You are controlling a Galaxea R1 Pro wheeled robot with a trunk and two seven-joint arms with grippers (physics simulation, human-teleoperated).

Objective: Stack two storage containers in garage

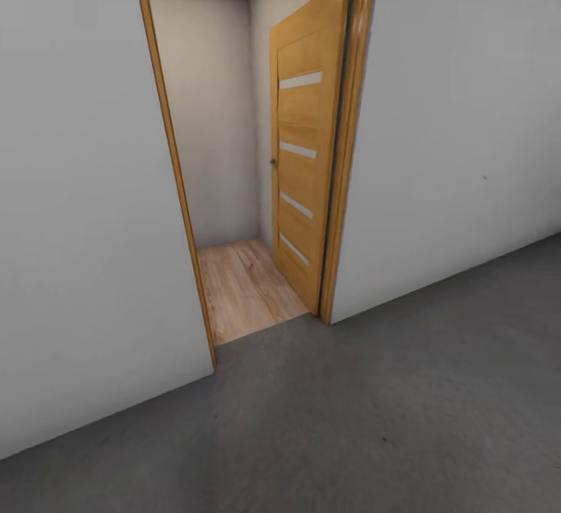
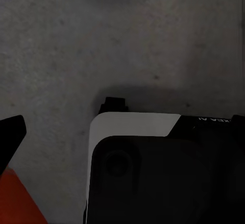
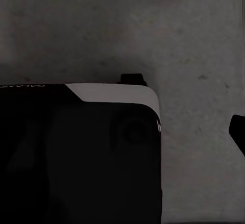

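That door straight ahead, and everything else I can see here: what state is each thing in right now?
Door: open, swung into the room beyond.
Doorway: unblocked, wood plank flooring visible through it.
Concrete floor: dark grey, on the robot's side of the doorway.
Orange-red container: just a corner showing, beside a left gripper fingertip; held or not, cannot tell.
Right gripper fingertip: barely visible; open or shut, cannot tell.
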